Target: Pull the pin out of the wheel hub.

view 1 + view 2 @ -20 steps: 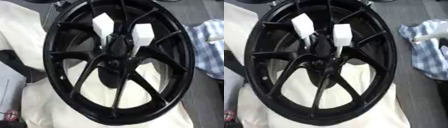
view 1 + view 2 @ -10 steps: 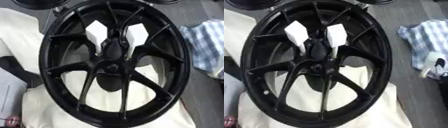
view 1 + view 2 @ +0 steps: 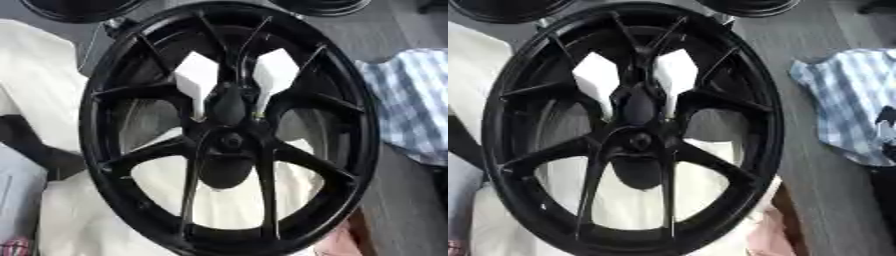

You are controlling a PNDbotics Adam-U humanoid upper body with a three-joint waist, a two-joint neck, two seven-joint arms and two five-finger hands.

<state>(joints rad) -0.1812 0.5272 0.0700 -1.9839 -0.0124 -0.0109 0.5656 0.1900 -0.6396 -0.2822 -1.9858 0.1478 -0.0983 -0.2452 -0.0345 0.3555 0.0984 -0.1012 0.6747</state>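
Hand's grip: cannot tell, black on black, only a dark shape with two white pieces just above the hub, side unclear. Lying on cream cloth in the middle of the surface: black wheel, spokes meeting at the wheel hub. Cannot make out the pin. Toward the right edge of the grey surface: blue checked cloth.

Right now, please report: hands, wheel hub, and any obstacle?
Neither hand in view. Black wheel lies on pale cloth, hub central; pin not discernible. Checked cloth lies apart, right.
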